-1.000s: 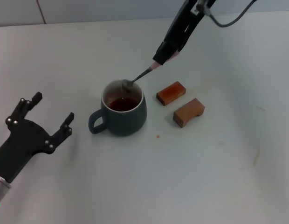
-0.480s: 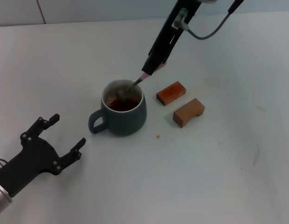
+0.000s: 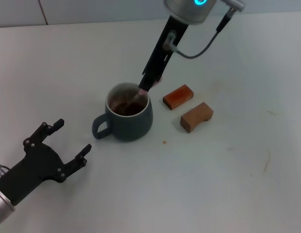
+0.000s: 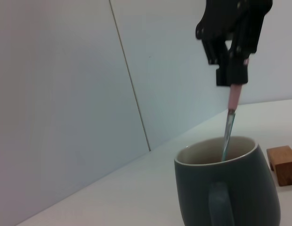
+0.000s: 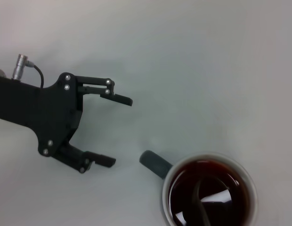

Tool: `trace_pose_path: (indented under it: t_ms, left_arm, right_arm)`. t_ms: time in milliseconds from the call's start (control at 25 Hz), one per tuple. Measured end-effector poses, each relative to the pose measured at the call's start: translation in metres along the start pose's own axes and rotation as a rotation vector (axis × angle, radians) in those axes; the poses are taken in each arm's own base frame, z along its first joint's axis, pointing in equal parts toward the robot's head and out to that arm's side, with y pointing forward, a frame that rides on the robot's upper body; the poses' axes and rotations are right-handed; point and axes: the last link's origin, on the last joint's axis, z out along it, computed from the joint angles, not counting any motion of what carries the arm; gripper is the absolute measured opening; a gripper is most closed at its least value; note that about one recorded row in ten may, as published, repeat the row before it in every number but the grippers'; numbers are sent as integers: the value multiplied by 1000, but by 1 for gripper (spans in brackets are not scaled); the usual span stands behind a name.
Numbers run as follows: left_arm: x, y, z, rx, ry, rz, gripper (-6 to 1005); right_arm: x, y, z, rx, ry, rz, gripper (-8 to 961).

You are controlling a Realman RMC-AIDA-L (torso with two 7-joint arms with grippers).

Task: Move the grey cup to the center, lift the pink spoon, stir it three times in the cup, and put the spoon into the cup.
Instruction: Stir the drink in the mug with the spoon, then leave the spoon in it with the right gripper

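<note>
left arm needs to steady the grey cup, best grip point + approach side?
Take the loop handle of the grey cup: it sticks out toward the open left gripper, with bare table between. Come in from that side; the right gripper holds the pink spoon over the rim.

The head view looks down on the counter point(image 3: 228, 184), the left wrist low and sideways, the right wrist straight down; all share the grey cup point(image 3: 128, 121).

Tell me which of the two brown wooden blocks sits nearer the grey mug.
The flat reddish-brown wooden block, lying between the grey mug and the paler notched block.
</note>
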Motion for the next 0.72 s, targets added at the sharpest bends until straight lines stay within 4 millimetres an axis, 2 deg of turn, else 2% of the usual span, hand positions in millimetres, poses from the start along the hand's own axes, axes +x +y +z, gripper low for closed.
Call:
trace_pose_path:
  t_ms: [160,480,720]
  left_arm:
    - [1,2,1,-4,6,-4,849]
    - [1,3,1,-10,8,-4,849]
    - [1,3,1,-12,5,-4,849]
  right_arm:
    - [-8,1,10,22,11,-20,116]
    - [-2,-5,7,48,43,-6,116]
    - [-2,4,5,1,50,-13,116]
